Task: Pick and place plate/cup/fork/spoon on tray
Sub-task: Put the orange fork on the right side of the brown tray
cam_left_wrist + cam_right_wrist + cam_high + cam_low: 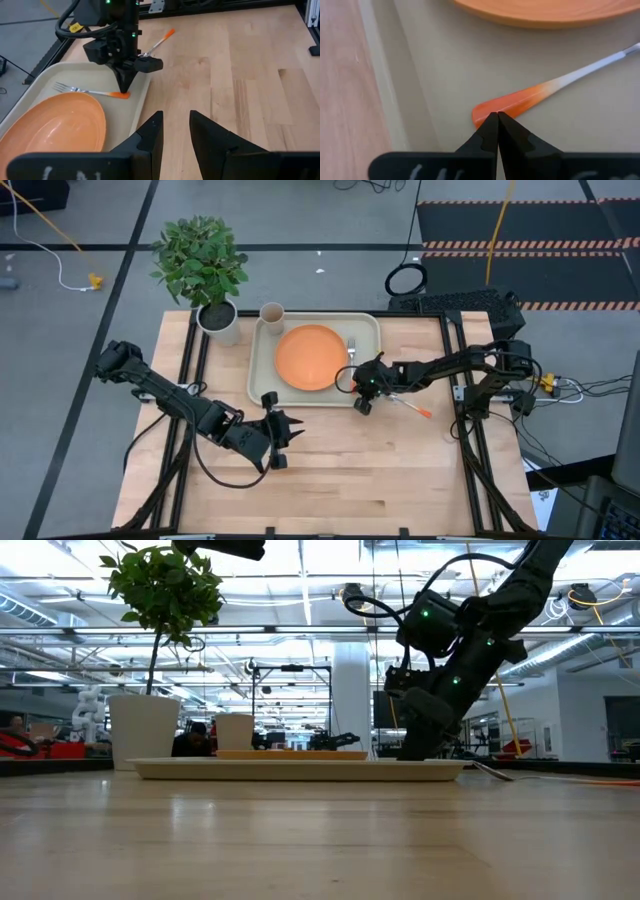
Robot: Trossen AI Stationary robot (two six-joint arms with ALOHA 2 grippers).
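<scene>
The pale tray [256, 370] holds the orange plate [310, 357], the beige cup [271, 313] at its far left corner, and the fork [352, 350], which lies flat to the right of the plate. My right gripper [496, 119] is shut and points down at the fork's orange handle end [512, 102]; it also shows in the left wrist view [123, 88]. The spoon [408, 404] lies on the table to the right of the tray. My left gripper [176, 131] is open and empty, near the tray's near edge [278, 438]. My right gripper's shut fingertips [490, 125] come from above, pointing down, at the tip of the fork's orange handle end [482, 112]. The fork lies flat on the tray floor. I cannot tell whether the tips touch it.
A white plant pot with green leaves [220, 320] stands at the tray's far left corner, beside the cup. Bare wooden table [350, 480] lies toward the near edge. Black frame rails [465, 380] run along the table's left and right sides.
</scene>
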